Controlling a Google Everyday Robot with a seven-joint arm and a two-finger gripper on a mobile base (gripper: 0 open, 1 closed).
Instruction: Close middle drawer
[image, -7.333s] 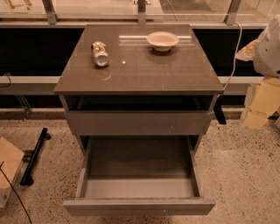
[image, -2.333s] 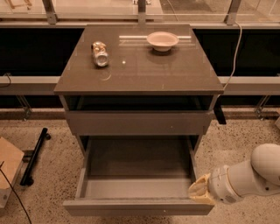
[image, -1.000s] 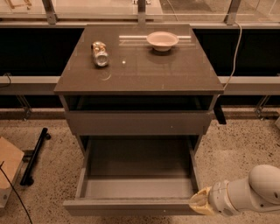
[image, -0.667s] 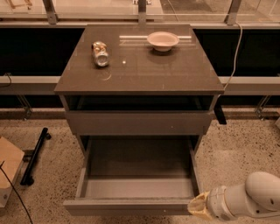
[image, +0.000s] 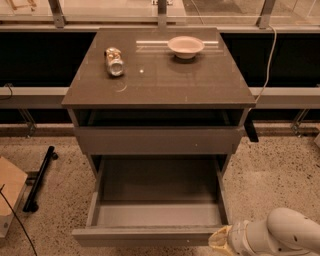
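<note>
The middle drawer (image: 155, 200) is pulled far out of the grey-brown cabinet. Its lighter grey box interior is empty, and its flat front panel (image: 145, 236) lies near the bottom edge of the view. My gripper (image: 220, 240), with a beige tip on a white arm (image: 285, 235), sits at the bottom right. It is right at the front right corner of the drawer's front panel. Above the open drawer, another drawer front (image: 159, 140) stands slightly out under the cabinet top.
On the cabinet top (image: 200, 80) lie a crushed can (image: 114, 61) and a white bowl (image: 186, 46). A black bar (image: 39, 179) and a cardboard piece (image: 10, 187) lie on the speckled floor at the left. A cable (image: 270, 55) hangs at the right.
My arm came down from the upper right to the drawer's front right corner. Over the last second it crept a little lower and to the left. The drawer has not visibly moved.
</note>
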